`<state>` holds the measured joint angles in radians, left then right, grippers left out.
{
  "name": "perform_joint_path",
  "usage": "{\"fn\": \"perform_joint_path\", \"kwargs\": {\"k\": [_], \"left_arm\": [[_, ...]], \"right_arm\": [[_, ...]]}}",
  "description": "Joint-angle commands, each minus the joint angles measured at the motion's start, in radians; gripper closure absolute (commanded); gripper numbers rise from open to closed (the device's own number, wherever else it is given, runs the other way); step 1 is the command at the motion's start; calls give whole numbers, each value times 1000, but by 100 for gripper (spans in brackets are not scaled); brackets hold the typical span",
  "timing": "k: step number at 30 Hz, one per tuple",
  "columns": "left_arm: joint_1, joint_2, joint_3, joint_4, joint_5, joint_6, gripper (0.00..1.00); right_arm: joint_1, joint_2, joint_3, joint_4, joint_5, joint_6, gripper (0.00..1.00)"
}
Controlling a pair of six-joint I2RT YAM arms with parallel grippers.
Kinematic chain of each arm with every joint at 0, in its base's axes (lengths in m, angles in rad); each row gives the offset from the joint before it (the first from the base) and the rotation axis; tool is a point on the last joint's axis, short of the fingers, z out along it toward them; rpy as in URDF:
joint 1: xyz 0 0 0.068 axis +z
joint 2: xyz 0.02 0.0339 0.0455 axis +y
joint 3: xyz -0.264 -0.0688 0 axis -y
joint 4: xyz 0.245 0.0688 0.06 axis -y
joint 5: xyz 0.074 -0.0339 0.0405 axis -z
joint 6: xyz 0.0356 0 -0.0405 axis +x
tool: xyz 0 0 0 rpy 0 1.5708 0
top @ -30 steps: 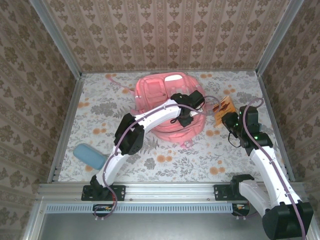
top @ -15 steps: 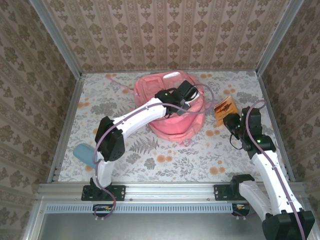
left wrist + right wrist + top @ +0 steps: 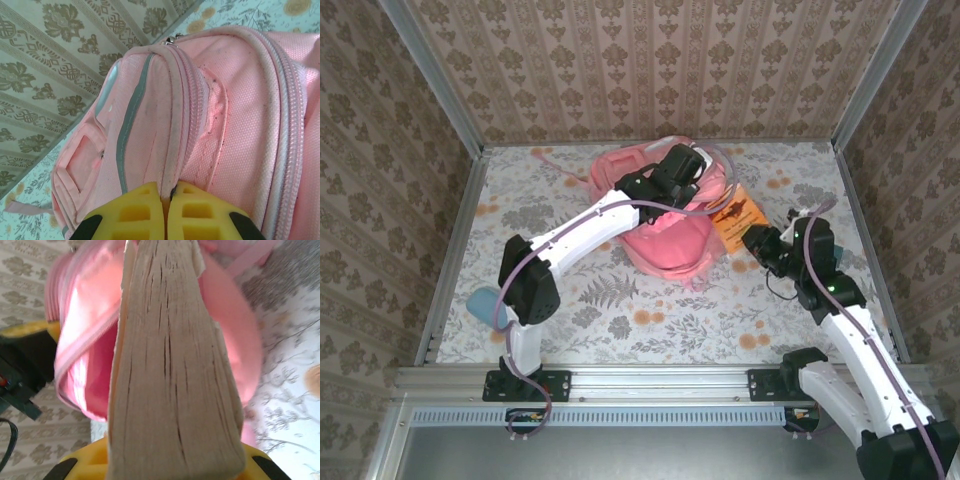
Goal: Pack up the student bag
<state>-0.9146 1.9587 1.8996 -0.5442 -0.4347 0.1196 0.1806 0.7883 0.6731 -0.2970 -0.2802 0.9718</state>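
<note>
Currently: packing is at an early stage, by my reading.

- The student bag lies on the counter, toward the far wall and roughly midway between the side walls.
- The left tool is at the far upper part of the bag. Its yellow fingers are closed together and pinch a ridge of pink fabric along a zip seam. It looks like it is holding that edge up.
- The right tool is just right of the bag and grips a thick book with an orange cover. In the right wrist view the page edge faces the camera. Behind it the bag's zip line gapes, showing pink lining.
- Done: a compartment looks open and the book is brought to the bag's right side.
- Left: the book is not yet inside. I cannot tell whether anything is already in the bag. A flat light-blue item, kind unclear, lies well to the left of the bag and nearer the arm bases. It may also need packing.

Surface and room:
- The counter has a pale floral print with orange blossoms and grey leaves.
- Wallpapered panels with a brown damask stripe stand behind and to both sides of the bag.
- Aluminium rails run along the near edge.
</note>
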Motion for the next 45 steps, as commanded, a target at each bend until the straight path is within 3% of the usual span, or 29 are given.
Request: {"fn": "perform_joint_path", "kwargs": {"k": [1, 8, 13, 16, 21, 31, 35, 42, 45], "left_arm": [[-7, -70, 74, 151, -18, -35, 100], [-16, -115, 67, 140, -4, -44, 100], [-24, -149, 52, 139, 0, -69, 100], [-29, -166, 45, 127, 6, -99, 100], [-33, -206, -8, 134, 23, -173, 100], [-31, -224, -43, 123, -1, -192, 100], [-28, -227, -46, 122, -1, -197, 100], [-11, -221, -55, 115, 4, -210, 100], [1, -217, -59, 112, 13, -219, 100]], "right_arm": [[66, 50, -34, 184, -38, 95, 89], [184, 216, -58, 445, 6, 203, 89], [244, 330, -31, 570, 105, 267, 89], [271, 408, -2, 593, 193, 308, 89], [294, 569, 44, 712, 226, 373, 89], [331, 815, 123, 769, 319, 480, 85], [330, 908, 203, 754, 291, 482, 76], [330, 871, 185, 675, 260, 504, 37], [327, 786, 136, 631, 254, 500, 36]]}}
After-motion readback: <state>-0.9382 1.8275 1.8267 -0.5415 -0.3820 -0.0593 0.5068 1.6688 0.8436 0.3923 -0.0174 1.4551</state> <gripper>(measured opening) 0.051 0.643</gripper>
